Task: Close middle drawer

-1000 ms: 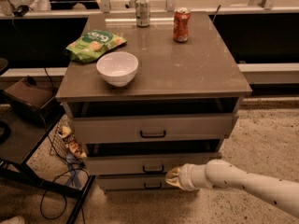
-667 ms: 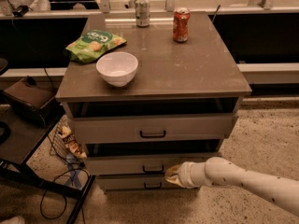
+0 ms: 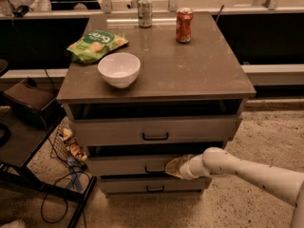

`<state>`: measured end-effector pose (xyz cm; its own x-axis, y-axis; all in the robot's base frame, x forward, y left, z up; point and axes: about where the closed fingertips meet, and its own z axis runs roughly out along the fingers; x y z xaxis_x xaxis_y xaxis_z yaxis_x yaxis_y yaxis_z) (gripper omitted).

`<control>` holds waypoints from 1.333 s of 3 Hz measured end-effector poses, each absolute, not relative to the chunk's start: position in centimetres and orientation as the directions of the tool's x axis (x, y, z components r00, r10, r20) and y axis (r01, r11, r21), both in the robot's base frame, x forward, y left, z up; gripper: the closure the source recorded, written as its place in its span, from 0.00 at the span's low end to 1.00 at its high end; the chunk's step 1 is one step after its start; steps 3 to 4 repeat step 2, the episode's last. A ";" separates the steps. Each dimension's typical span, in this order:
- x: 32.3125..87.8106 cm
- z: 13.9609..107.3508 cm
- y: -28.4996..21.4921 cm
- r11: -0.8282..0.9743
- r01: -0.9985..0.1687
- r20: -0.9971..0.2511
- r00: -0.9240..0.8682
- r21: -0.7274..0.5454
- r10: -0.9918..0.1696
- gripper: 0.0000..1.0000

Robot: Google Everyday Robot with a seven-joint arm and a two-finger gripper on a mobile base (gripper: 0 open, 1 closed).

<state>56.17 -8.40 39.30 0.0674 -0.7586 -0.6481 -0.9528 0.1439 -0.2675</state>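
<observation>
The grey cabinet has three drawers. The middle drawer point(image 3: 128, 165) has a flat grey front and a small black bar handle point(image 3: 153, 169); it sits slightly out from the cabinet, a dark gap above it. My gripper point(image 3: 172, 166) comes in from the right on a white arm point(image 3: 247, 172) and rests against the middle drawer's front, just right of the handle. The top drawer point(image 3: 154, 129) stands out further than the middle one. The bottom drawer point(image 3: 152, 186) lies below.
On the cabinet top point(image 3: 190, 70) are a white bowl point(image 3: 119, 69), a green snack bag point(image 3: 96, 44), a silver can point(image 3: 144, 11) and a red can point(image 3: 184, 25). A wire basket point(image 3: 66, 145), cables and a black stand point(image 3: 28, 175) are left of the cabinet.
The gripper has stayed against the middle drawer's front; the arm has moved further in toward the cabinet. The drawer has moved slightly in.
</observation>
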 end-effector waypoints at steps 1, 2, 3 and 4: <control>57.3 39.1 -8.4 0.146 -0.954 -0.657 0.064 -0.260 -0.751 1.00; 57.3 39.1 -8.3 0.146 -0.955 -0.657 0.064 -0.260 -0.751 1.00; 57.3 39.1 -8.3 0.146 -0.955 -0.657 0.064 -0.260 -0.751 1.00; 57.3 39.1 -8.3 0.146 -0.955 -0.657 0.064 -0.260 -0.751 1.00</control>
